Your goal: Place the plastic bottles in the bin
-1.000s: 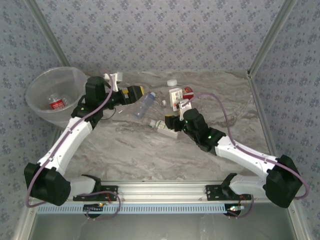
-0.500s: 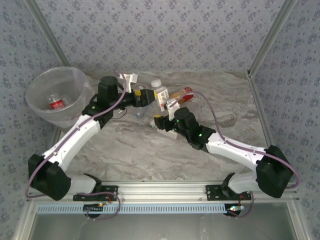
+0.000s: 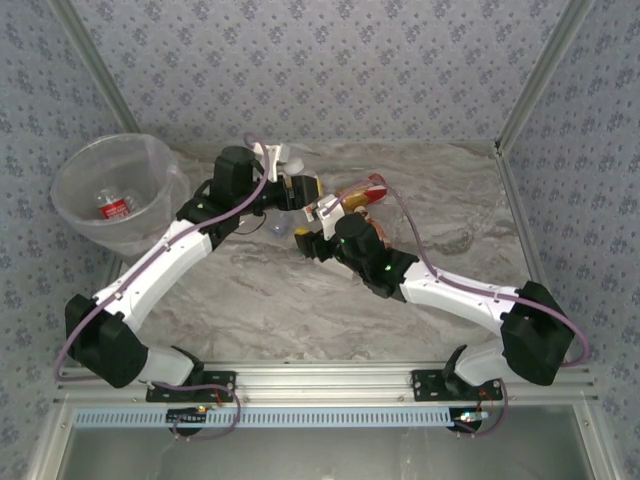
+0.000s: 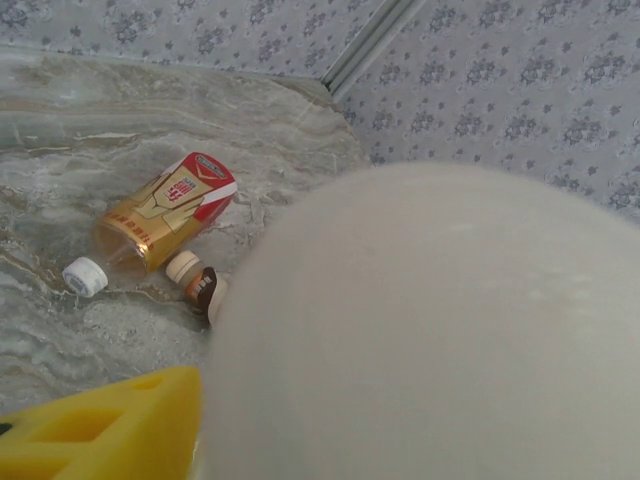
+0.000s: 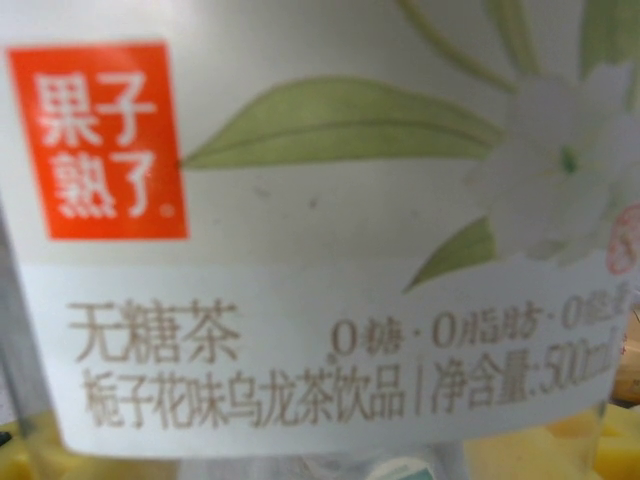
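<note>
My left gripper [image 3: 303, 188] is over the table's middle back, closing round an upright white-labelled plastic bottle [image 3: 312, 186]. Its white cap [image 4: 430, 330] looms blurred against one yellow finger [image 4: 100, 430] in the left wrist view. Just in front, my right gripper [image 3: 305, 240] is shut on the same bottle, its white-green label [image 5: 320, 300] pressed close to the right wrist camera. An amber bottle with a red label [image 3: 362, 188] [image 4: 165, 210] lies behind them. The bin [image 3: 75, 165] stands at the far left with a red-labelled bottle [image 3: 115, 207] inside.
A small brown-and-white capped item [image 4: 195, 282] lies next to the amber bottle. A bit of a bluish bottle [image 3: 278, 228] shows under the left arm. Patterned walls and metal corner posts close in the marble table [image 3: 300, 310]. The two arms almost touch at mid-table.
The left arm swung right from beside the bin to the upright bottle and its jaws narrowed on it. The right arm slid left, carrying that bottle.
</note>
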